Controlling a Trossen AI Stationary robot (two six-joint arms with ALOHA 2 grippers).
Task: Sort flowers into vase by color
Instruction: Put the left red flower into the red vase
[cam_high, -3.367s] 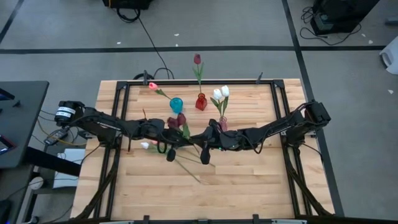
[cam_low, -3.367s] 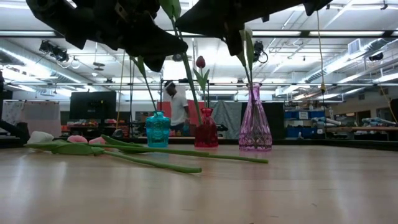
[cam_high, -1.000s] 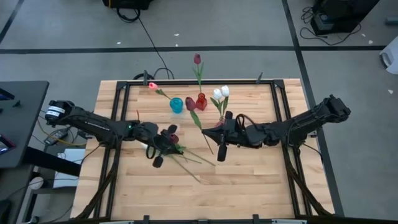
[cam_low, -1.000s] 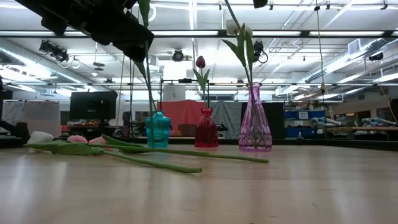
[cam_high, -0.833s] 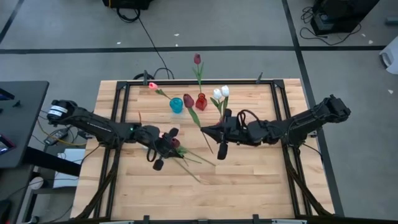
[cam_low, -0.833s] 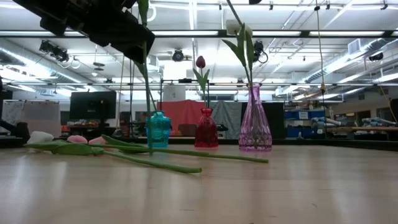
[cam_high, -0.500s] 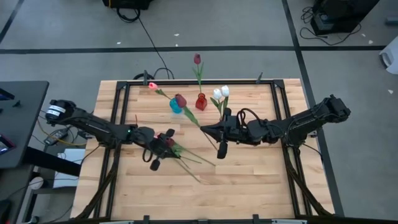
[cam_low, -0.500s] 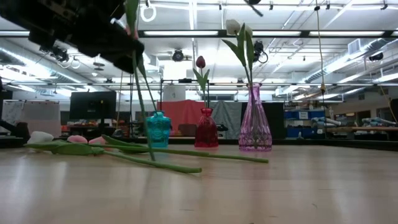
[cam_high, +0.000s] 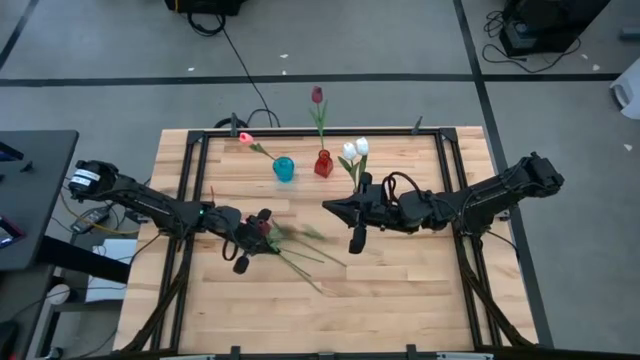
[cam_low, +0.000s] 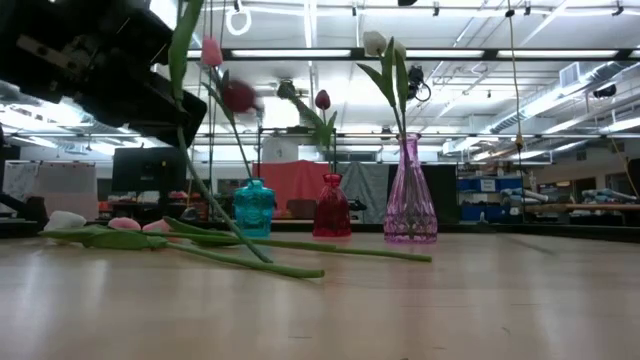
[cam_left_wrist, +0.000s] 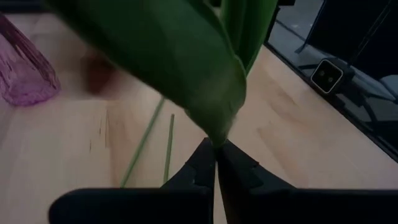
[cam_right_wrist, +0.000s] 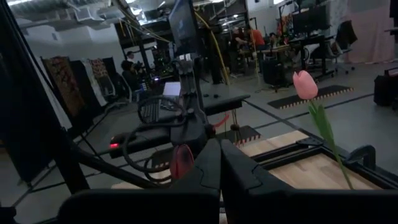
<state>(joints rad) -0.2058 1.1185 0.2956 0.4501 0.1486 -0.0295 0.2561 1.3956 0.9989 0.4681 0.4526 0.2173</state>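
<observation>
My left gripper (cam_high: 262, 230) hovers over the table's left half, shut on a tulip's green stem and leaf (cam_left_wrist: 217, 93). A blurred dark red head (cam_low: 238, 96) shows beside the stem (cam_low: 225, 210). My right gripper (cam_high: 328, 206) is shut and empty, raised at mid-table, pointing toward the table's left edge. At the back stand a teal vase (cam_high: 284, 168) holding a pink tulip (cam_high: 245, 137), a red vase (cam_high: 323, 163) holding a dark red tulip (cam_high: 317, 95), and a pink vase (cam_high: 358, 196) holding white tulips (cam_high: 355, 148). More tulips (cam_low: 120, 228) lie on the table. My left gripper pinches the tulip between its two fingers, where a broad leaf meets the stem (cam_left_wrist: 215, 140). The stem slants down from the gripper toward the table's right, and its lower end (cam_low: 262, 258) sits among the lying stems. I cannot tell whether it touches the table.
Lying stems (cam_high: 305, 262) reach from under my left gripper toward the table's near middle. A black frame (cam_high: 440, 140) runs round the tabletop. Bare wood (cam_high: 400, 290) lies near the front edge. People and equipment show in the room beyond the table.
My left gripper has moved toward the table's left edge. The tulip that stood nearly upright between the two grippers has tipped, its head swinging toward the left edge and down; it now shows as a blur by my left gripper. My right gripper has risen.
</observation>
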